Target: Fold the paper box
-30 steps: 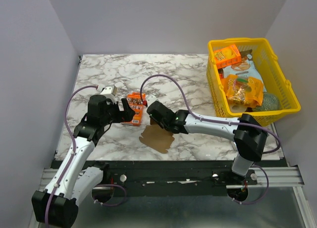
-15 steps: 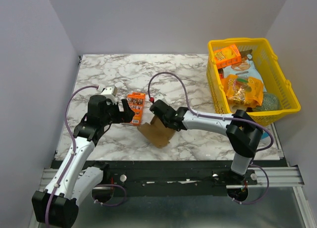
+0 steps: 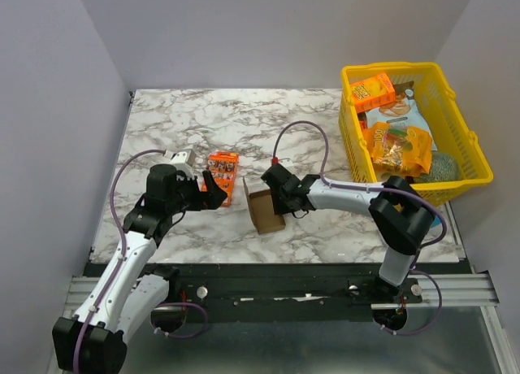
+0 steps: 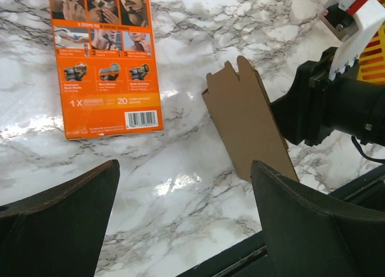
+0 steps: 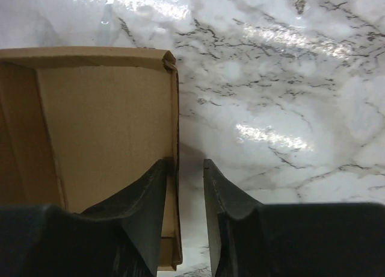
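- While the right hand (image 3: 282, 199) stood low over the middle of the marble surface (image 3: 203, 118), its two fingers were close together. They stood on either side of one side wall of the paper box (image 3: 264, 213), not pinching it. In the right wrist view the brown edge ran straight into the thin gap.
- The box sat on the surface between the two arms, toward the near edge. It was just to the right of an orange carton (image 3: 223, 175) and well apart from the yellow basket (image 3: 354, 163) of snacks at the far right.
- As far as I could judge, the fold was only partly made. The wall between the fingers stood up and a floor panel lay flat beside it. What looked like a second wall rose along the far side, with a creased corner where the two met.
- From the left wrist view the raised panel leaned a little rather than standing square, its notched top edge free.
- The left hand (image 3: 215, 190) was spread wide and held nothing. It hung near the orange carton, facing the box and touching neither.
- By my reckoning, the lid panel had yet to be closed and the flaps tucked so the shape would lock. I could not tell whether any tab was seated.
- Card that thin would likely spring back if let go before it locked, so the free left hand looked well placed to brace the opposite side.
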Controlling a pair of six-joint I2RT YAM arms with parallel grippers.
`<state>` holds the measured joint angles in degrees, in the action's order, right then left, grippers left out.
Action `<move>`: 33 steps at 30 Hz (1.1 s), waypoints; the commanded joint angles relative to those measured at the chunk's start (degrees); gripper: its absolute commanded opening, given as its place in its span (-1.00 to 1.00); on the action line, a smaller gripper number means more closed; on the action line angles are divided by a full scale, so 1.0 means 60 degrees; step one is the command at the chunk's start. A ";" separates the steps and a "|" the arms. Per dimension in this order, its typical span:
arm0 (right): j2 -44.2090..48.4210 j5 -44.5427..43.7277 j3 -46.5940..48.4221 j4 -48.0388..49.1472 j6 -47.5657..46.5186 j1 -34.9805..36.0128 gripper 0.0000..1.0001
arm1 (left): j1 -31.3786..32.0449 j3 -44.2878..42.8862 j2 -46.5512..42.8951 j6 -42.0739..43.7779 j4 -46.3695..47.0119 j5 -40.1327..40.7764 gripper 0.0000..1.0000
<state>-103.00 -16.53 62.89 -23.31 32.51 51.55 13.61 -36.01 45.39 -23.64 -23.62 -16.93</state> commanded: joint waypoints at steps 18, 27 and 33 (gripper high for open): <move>0.2577 0.0216 -0.1693 0.0122 0.1378 -0.0696 0.38 | 0.1027 0.1930 0.0681 -0.1876 0.2339 0.1780 0.97; 0.2152 -0.0483 -0.1957 0.0222 0.1261 -0.0565 0.29 | 0.1980 0.1183 0.3040 -0.1451 0.3056 0.2162 0.97; 0.1684 -0.0058 -0.1869 0.0647 0.1202 0.0079 0.29 | 0.2010 0.0729 0.4358 -0.1275 0.3789 0.1884 0.97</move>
<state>-90.78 -17.74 51.62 -21.71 40.40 49.23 25.28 -28.97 68.01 -32.95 -5.58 -5.96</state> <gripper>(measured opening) 0.645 0.988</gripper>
